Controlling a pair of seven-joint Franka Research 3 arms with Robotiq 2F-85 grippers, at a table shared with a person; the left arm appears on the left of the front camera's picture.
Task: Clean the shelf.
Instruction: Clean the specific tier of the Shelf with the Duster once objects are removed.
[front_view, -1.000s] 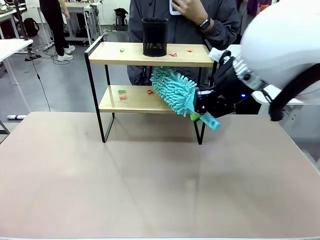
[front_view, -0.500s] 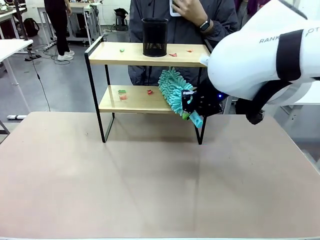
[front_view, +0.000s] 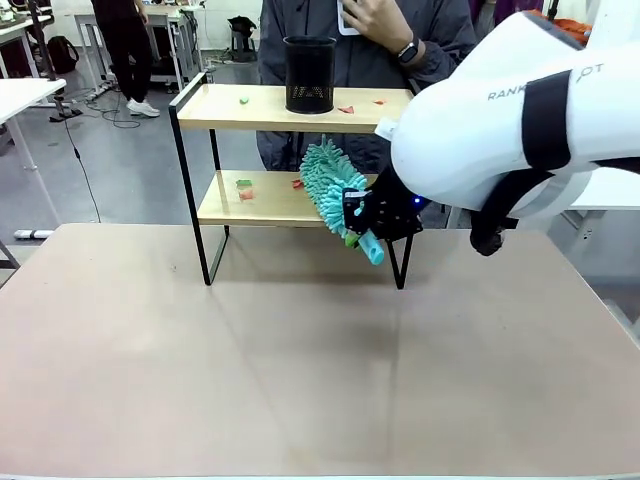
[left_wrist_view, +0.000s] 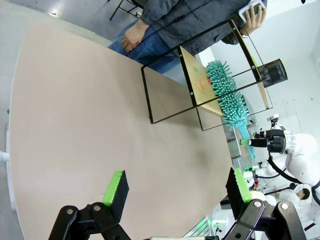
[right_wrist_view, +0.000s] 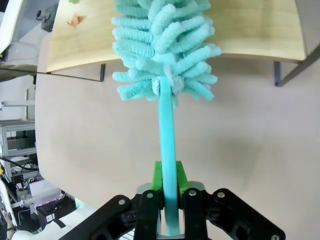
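Shelf (front_view: 270, 108) stands at the far side of the worktop (front_view: 300, 380), right in front of a person (front_view: 330, 50).

Right gripper (front_view: 366, 220): jaws clamped on the teal handle of the duster (front_view: 325, 180) (right wrist view is clearest, with green pads (right_wrist_view: 157, 180) tight against both sides of the handle).

Duster head lies tilted over the right half of the lower board and hides that part. Fibre-to-wood contact can't be told.

Lower board: red scrap (front_view: 298, 183) just beside the head, green-and-red scrap (front_view: 244, 187) further left.

Top board: black mesh cup (front_view: 309, 75), 1 green scrap (front_view: 244, 99), 2 red scraps (front_view: 346, 108).

The white right arm covers the shelf's right rear corner in the front view.

Left gripper (left_wrist_view: 177, 186): jaws apart, nothing between them, over bare worktop well apart from the shelf.

Person is cut off at the frame top. The raised hand (front_view: 385, 20) holds a phone (front_view: 346, 14), mostly out of frame.
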